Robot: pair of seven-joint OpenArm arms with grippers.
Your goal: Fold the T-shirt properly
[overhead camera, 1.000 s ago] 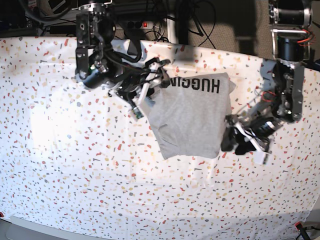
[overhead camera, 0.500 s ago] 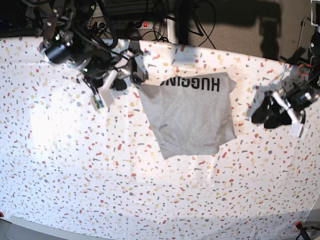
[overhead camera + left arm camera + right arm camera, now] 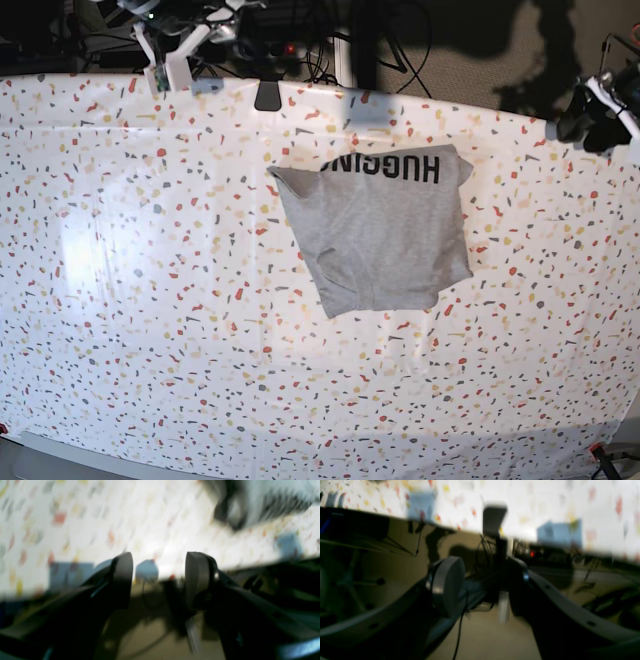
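Currently, inspection notes, near to far:
Table covering (image 3: 150, 330): white cloth with coloured speckles is lying flat across the whole surface.
T-shirt (image 3: 385, 240): grey garment is lying folded into a rough rectangle slightly right of centre, resting flat on the covering; black "HUGGING" lettering is showing upside down along its far edge; one corner is sticking out at its left.
Left gripper (image 3: 158, 580): it is hanging beyond the table's far right edge, well apart from the T-shirt; jaws are standing about half open with nothing between the pads (image 3: 123, 580).
Right gripper (image 3: 482, 587): it is hanging past the table's far left edge, well apart from the T-shirt; jaws are standing apart and holding nothing.
Wrist views: both are heavily blurred; fine detail cannot be told.
Background: dark cables (image 3: 320, 40) are lying behind the table's far edge.
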